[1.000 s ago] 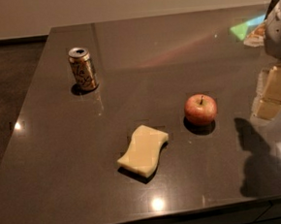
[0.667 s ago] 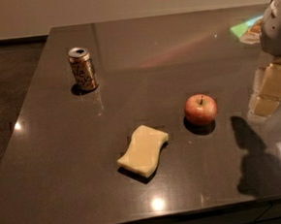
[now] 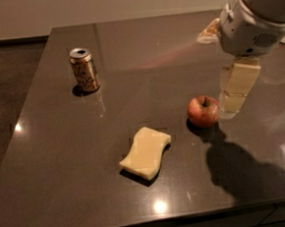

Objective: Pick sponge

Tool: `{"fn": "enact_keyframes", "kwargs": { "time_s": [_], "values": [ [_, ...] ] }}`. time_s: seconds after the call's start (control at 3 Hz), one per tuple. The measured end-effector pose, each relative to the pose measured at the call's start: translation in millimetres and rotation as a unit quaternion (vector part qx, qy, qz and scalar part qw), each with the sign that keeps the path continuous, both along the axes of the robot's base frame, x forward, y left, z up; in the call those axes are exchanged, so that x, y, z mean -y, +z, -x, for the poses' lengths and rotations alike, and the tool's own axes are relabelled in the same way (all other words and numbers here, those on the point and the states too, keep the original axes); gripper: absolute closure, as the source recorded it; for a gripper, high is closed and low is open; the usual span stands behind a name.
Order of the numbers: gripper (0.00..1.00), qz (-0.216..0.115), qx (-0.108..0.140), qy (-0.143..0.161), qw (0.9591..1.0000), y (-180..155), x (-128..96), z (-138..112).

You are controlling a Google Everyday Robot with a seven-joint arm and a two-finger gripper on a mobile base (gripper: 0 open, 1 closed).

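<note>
I see the sponge (image 3: 145, 152), a pale yellow foam slab with wavy long sides, lying flat near the front, untouched. My gripper (image 3: 232, 106) hangs well right, slightly farther back.

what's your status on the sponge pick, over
Tool above table, beside apple. Sponge flat near front edge, untouched. Apple sits between tool and sponge.
</note>
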State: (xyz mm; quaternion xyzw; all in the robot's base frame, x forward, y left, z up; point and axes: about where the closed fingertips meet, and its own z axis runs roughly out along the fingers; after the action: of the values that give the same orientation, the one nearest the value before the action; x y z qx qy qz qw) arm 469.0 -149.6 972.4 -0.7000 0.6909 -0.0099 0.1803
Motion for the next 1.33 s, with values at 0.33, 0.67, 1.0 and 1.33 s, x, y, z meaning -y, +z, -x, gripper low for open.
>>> {"fn": "enact_keyframes", "kwargs": {
  "time_s": [0.33,0.67,1.0,1.33],
  "values": [
    [0.00,0.003,-0.008,0.090,0.9959,-20,-37,3],
    [0.00,0.011,-0.022,0.161,0.9866,-44,-62,16],
    [0.00,0.028,-0.037,0.215,0.9756,-72,-81,31],
    [0.00,0.041,-0.048,0.244,0.9677,-94,-93,41]
  ]
}}
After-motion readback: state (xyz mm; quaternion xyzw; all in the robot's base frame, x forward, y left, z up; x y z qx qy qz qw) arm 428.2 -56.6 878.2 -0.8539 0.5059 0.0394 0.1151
